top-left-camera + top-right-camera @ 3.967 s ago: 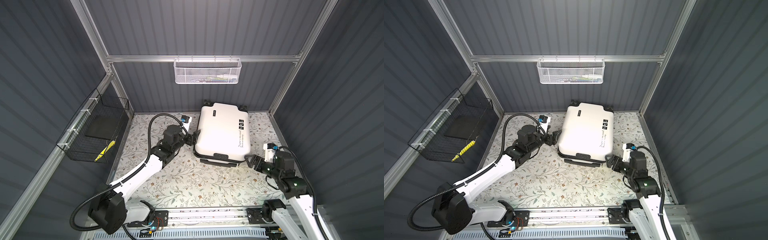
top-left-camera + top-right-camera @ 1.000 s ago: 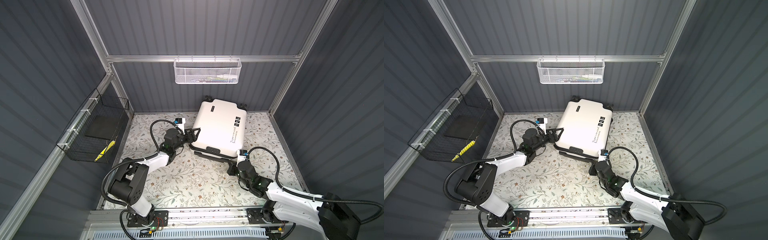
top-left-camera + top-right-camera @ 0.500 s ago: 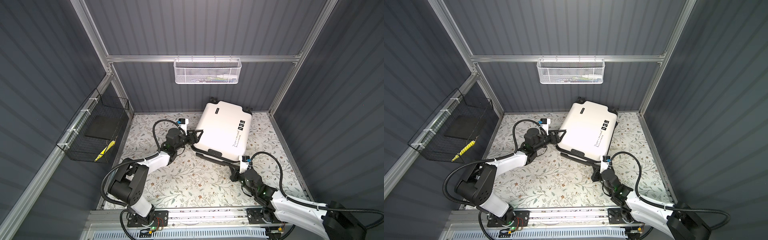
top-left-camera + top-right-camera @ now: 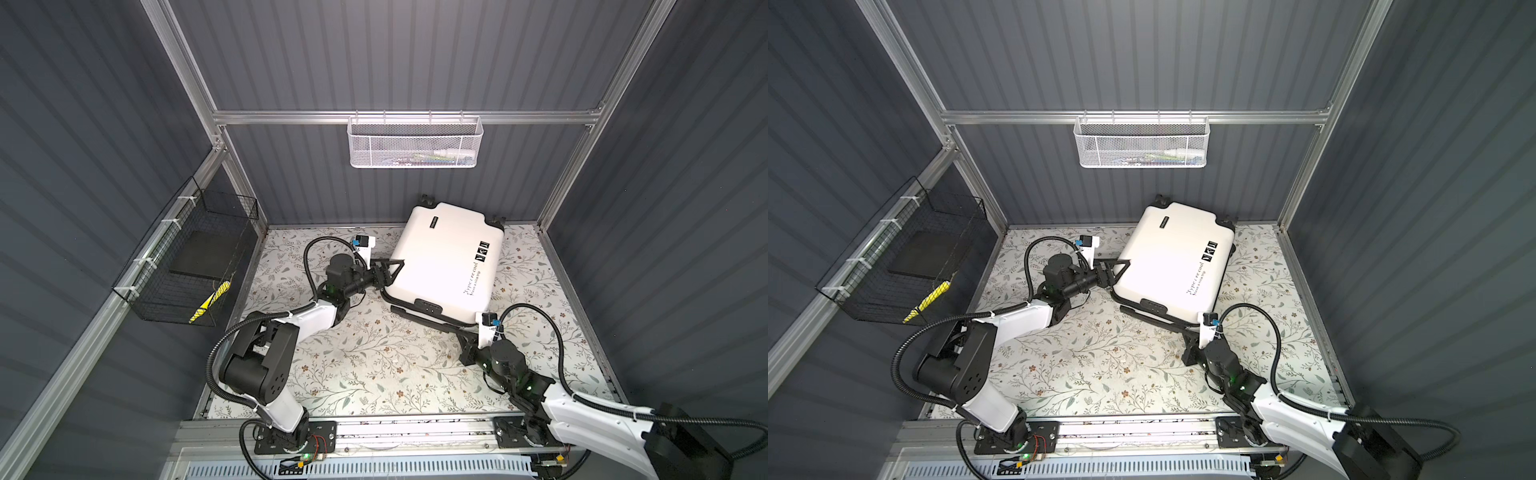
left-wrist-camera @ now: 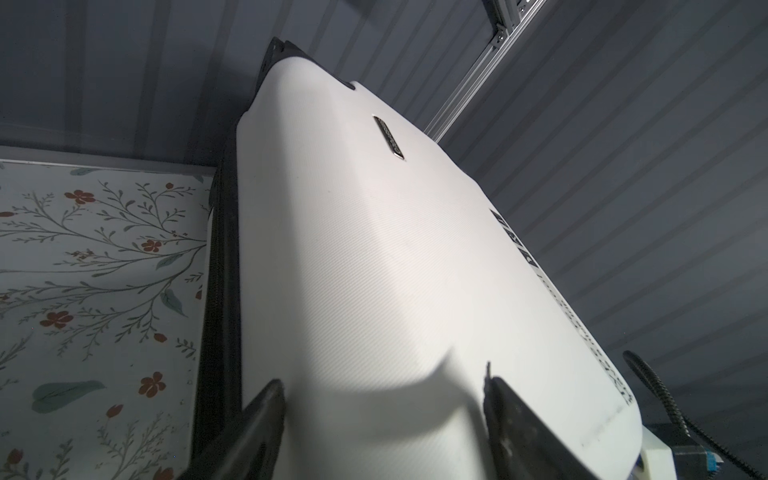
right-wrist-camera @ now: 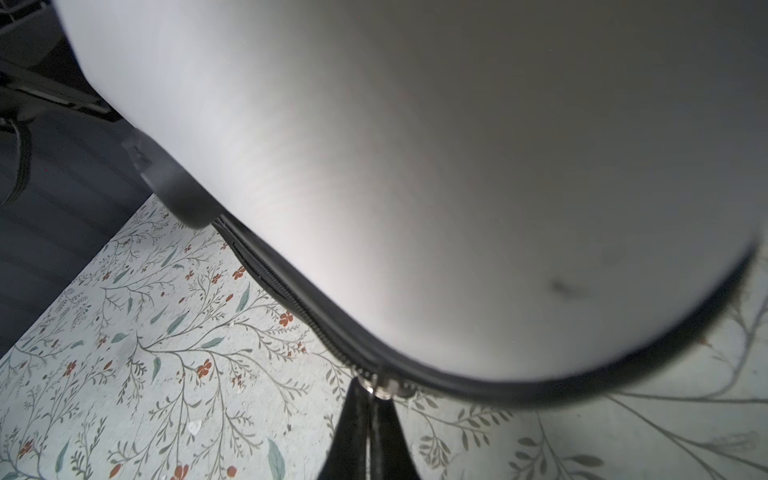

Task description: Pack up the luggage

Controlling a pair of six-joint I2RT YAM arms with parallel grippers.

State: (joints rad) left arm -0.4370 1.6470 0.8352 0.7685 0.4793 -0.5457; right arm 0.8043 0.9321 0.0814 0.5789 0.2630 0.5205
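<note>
at the far left the black wire basket point(image 4: 187, 266) hangs on the side wall. a yellow thing shows low in it, too small to name.

next, the left pincer point(image 4: 392, 274) stands with its jaws apart, set round the left corner of the glossy white hard-shell suitcase point(image 4: 444, 262). whether it squeezes the shell or only steadies it i can't tell.

the suitcase lies flat on the floral-print table point(image 4: 374, 365), right of centre in both top views. a few seconds back it sat squarer to the back wall. it has since swung a little, and its wheel end still points at the back wall.

the white mesh basket point(image 4: 413, 141) hangs above, its contents a blur.

the right arm has dropped low and come in under the case's near corner. the right pincer point(image 6: 372, 399) is pinched together on the small metal zip slider point(image 6: 384, 388). i'd judge the zip is being run round that corner, so this is the opening stage, with nothing packed yet.

how far the zip has parted is hidden. the inside can't be seen at all. the black strip along the near edge could be a handle or a gaping seam.
</note>
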